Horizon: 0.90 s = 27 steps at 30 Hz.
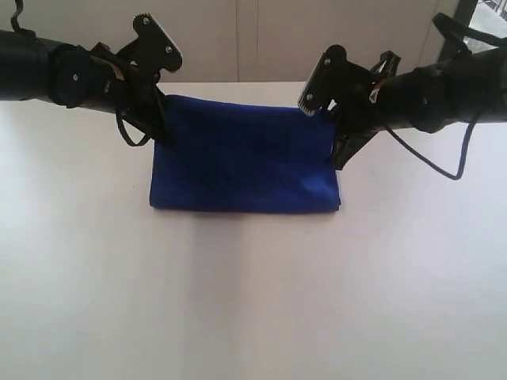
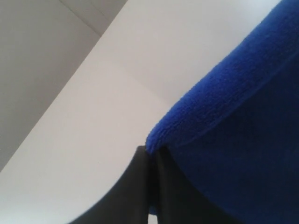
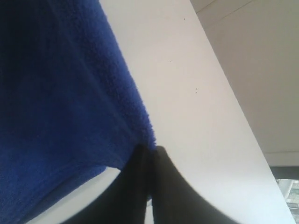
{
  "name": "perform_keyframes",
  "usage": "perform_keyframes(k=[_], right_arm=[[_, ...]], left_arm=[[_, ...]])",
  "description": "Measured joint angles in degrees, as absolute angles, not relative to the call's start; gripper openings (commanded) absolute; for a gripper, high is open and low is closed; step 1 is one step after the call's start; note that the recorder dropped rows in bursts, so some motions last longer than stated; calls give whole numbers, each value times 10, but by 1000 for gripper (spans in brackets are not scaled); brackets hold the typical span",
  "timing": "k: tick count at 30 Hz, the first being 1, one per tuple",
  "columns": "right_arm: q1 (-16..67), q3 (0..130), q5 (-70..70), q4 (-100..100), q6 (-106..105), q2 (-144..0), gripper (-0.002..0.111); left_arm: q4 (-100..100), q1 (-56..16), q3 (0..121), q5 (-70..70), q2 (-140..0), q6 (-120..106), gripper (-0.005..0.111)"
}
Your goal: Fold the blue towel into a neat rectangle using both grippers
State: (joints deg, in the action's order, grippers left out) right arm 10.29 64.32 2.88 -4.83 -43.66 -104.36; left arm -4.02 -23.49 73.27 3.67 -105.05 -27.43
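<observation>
The blue towel (image 1: 244, 154) is lifted at its far edge and drapes down to the white table, its near part lying as a folded band. My left gripper (image 1: 161, 120) is shut on the towel's far left corner. My right gripper (image 1: 337, 136) is shut on the far right corner. In the left wrist view the black fingers (image 2: 135, 186) pinch the towel (image 2: 233, 130) at the corner of its stitched edge. In the right wrist view the fingers (image 3: 140, 182) clamp the edge of the towel (image 3: 60, 107), which hangs away from them above the table.
The white table (image 1: 253, 301) stretches wide in front of the towel and to both sides. A pale wall (image 1: 253, 39) rises right behind the table's far edge. A black cable (image 1: 444, 162) loops below the right arm.
</observation>
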Motion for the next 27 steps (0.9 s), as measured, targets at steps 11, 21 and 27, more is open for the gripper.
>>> perform_keyframes(k=[11, 21, 27], right_arm=[[103, 656, 47, -48, -437, -1042, 0], [97, 679, 94, -48, -437, -1031, 0], [83, 680, 90, -48, -437, -1042, 0]], left_arm=[[-40, -235, 733, 48, -1051, -274, 0], [-40, -235, 733, 51, -1078, -274, 0], [-40, -235, 733, 67, -1086, -274, 0]])
